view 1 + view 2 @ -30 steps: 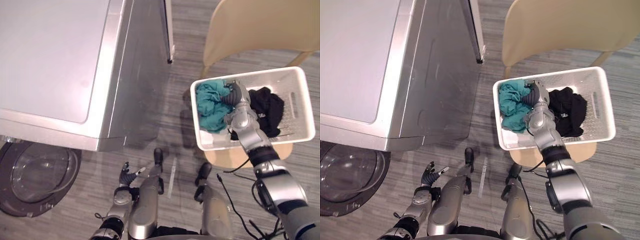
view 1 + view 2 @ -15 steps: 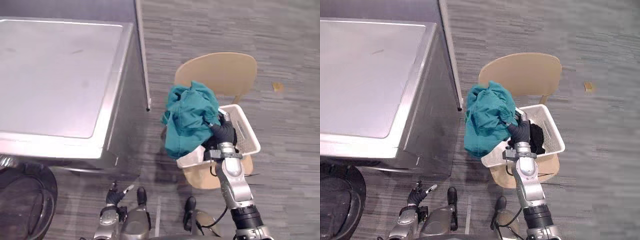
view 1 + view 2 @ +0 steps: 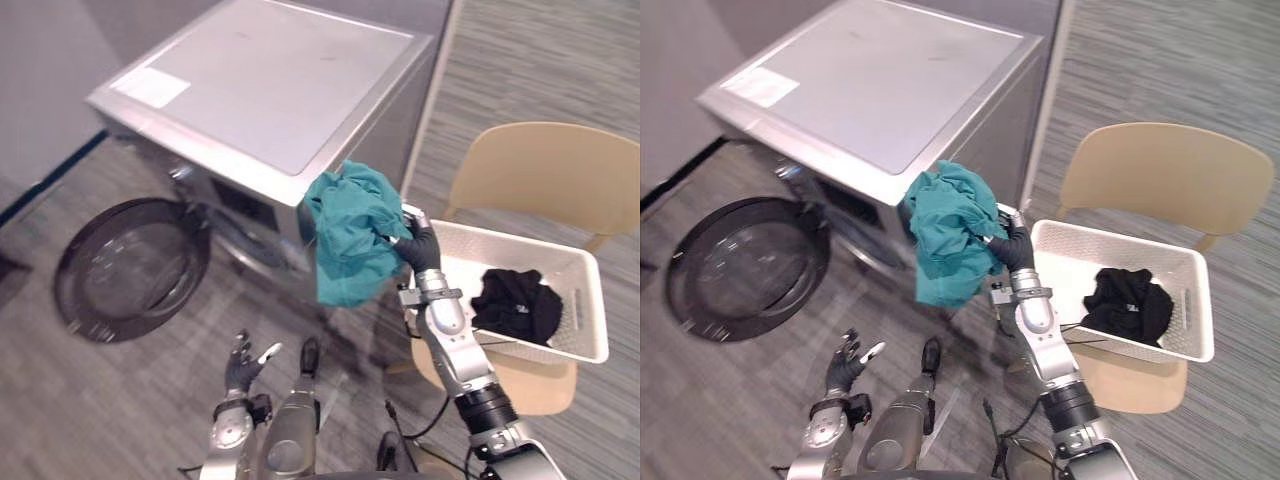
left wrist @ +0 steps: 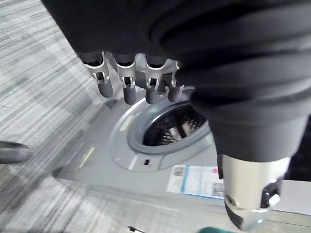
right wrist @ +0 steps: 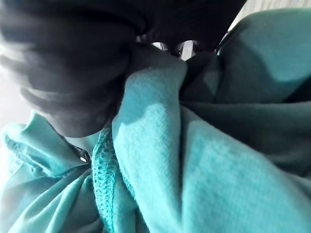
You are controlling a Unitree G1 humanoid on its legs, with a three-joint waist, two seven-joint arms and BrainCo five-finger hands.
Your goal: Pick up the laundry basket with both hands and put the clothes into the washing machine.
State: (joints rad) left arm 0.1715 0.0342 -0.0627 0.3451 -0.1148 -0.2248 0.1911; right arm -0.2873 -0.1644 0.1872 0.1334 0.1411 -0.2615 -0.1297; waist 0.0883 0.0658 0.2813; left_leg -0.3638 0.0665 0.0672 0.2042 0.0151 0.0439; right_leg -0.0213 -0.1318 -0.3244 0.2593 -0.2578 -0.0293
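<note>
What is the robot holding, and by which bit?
The right robot hand grips the teal garment by a bunched fold near its top; the rest hangs loose. The left robot hand holds nothing.

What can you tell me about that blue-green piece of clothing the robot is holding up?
The teal garment looks like soft knit cloth, crumpled into loose folds, with a stitched hem visible in the right wrist view. It hangs in the air, bunched where the right hand has its fingers curled round it. It shows against the washing machine's front corner, beside the white basket; whether it brushes either, I cannot tell.
</note>
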